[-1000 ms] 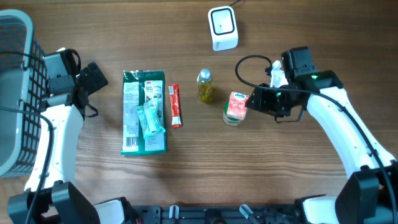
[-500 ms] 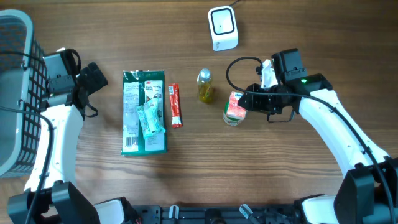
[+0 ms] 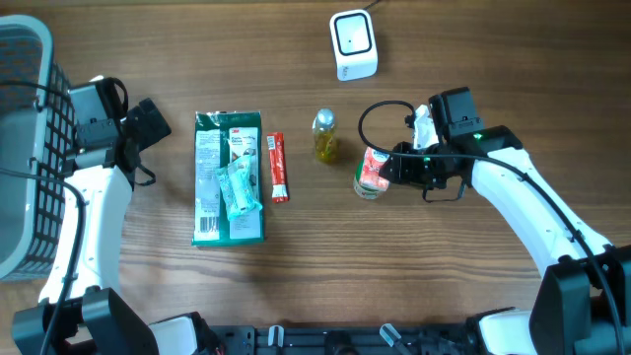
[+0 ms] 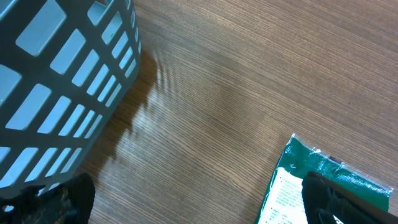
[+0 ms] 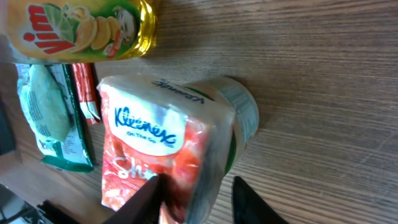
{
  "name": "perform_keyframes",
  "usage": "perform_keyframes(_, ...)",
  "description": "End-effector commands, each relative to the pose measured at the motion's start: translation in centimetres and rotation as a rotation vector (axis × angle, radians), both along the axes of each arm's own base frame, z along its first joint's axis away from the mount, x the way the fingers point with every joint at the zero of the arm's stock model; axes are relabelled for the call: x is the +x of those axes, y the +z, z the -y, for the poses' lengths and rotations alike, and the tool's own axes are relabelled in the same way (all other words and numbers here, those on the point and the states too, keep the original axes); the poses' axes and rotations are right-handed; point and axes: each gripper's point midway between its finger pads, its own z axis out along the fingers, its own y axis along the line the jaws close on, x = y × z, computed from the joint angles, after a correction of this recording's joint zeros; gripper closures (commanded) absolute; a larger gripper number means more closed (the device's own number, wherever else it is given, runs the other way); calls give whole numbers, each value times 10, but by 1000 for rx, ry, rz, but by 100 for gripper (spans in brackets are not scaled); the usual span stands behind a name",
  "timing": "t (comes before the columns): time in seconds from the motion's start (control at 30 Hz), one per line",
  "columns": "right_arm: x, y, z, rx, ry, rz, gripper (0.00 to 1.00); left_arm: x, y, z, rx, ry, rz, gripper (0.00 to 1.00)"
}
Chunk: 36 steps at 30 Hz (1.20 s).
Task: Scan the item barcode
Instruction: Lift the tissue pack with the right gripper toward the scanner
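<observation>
Right of centre on the tabletop (image 3: 296, 276), a red and white Kleenex pack (image 3: 373, 166) sits over a small white and green tub (image 3: 366, 189), partly covering it. The right hand (image 3: 386, 168) reaches in from the right side of the overhead frame and meets the pack at its right end. In the right wrist view the pack (image 5: 155, 149) fills the middle of the frame, its lower end between the two dark fingers (image 5: 249, 200) at the bottom edge. The jaws stand partly closed about that end, one finger overlapping the wrapper and the other just beside it, and whether they press on it cannot be told. The tub (image 5: 242, 118) shows behind the pack, toward the right. A white scanner (image 3: 353, 44) stands well apart, near the top centre of the overhead frame. Just left of the pack is a yellow bottle (image 3: 324, 136), then a red stick sachet (image 3: 279, 168) and a green packet (image 3: 229, 177) farther left. The left hand (image 3: 153, 120) hangs at the left of the frame with its jaws spread wide and nothing between them. It is between a grey basket (image 3: 25, 148) at the left edge and the green packet.
</observation>
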Motion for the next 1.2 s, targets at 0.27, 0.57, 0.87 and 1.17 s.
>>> perform_keyframes(0.27, 1, 54, -25, 247, 117, 107, 96, 2, 10, -2, 12, -6, 23, 0)
perform_keyframes(0.57, -62, 200, -67, 1055, 628, 382, 96, 2, 10, -2, 12, -6, 23, 0)
perform_keyframes(0.87, -67, 218, -66, 1067, 623, 347, 96, 2, 10, -2, 12, -6, 23, 0)
perform_keyframes(1.17, -109, 278, -59, 1031, 735, 533, 96, 2, 10, -2, 12, -6, 23, 0)
